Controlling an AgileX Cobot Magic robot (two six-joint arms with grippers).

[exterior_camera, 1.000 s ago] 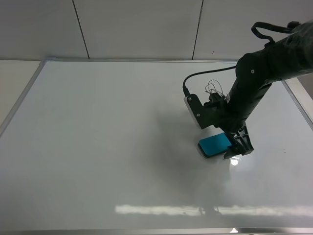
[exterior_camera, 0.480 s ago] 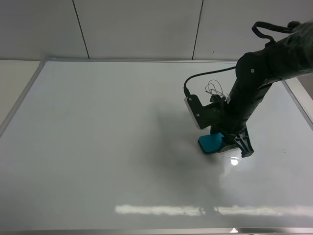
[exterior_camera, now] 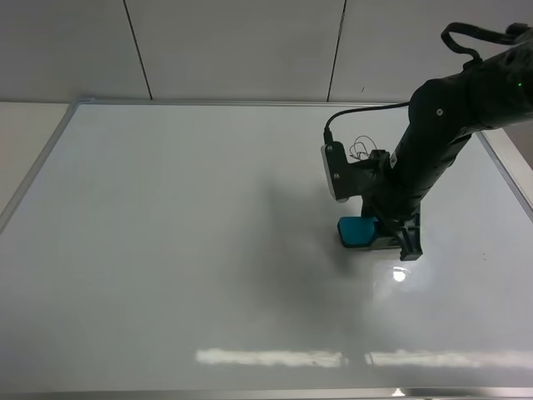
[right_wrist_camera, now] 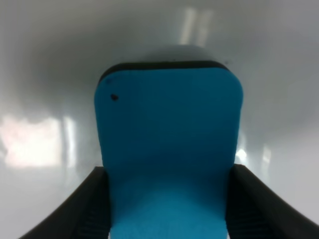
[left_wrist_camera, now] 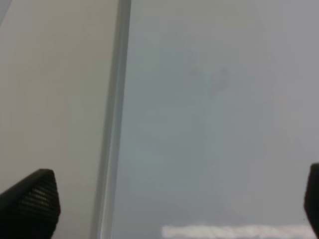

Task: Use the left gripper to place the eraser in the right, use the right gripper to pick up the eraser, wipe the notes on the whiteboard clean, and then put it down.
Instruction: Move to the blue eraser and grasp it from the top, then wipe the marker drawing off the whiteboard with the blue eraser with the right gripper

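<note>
The teal-blue eraser (exterior_camera: 356, 231) is held just off the whiteboard (exterior_camera: 183, 217), right of centre. My right gripper (exterior_camera: 390, 238) reaches down over it and is shut on it. In the right wrist view the eraser (right_wrist_camera: 167, 134) fills the middle, with a black finger (right_wrist_camera: 92, 209) pressed against each long side. The notes (exterior_camera: 364, 150), a small black scribble, sit a little behind the eraser, partly hidden by the arm. My left gripper (left_wrist_camera: 172, 199) shows only in its wrist view. It is open, its fingertips (left_wrist_camera: 30, 199) far apart, with nothing between them, above the board's left frame (left_wrist_camera: 114, 124).
The board's silver frame (exterior_camera: 37, 167) borders a beige tabletop (exterior_camera: 21, 137) on the left. A grey panelled wall (exterior_camera: 233, 46) stands behind. The right arm's black wrist module (exterior_camera: 335, 171) and black cable hang above the board near the notes.
My right gripper has shut on the eraser. The eraser and the gripper have risen slightly and turned a little. The left gripper has stayed open.
</note>
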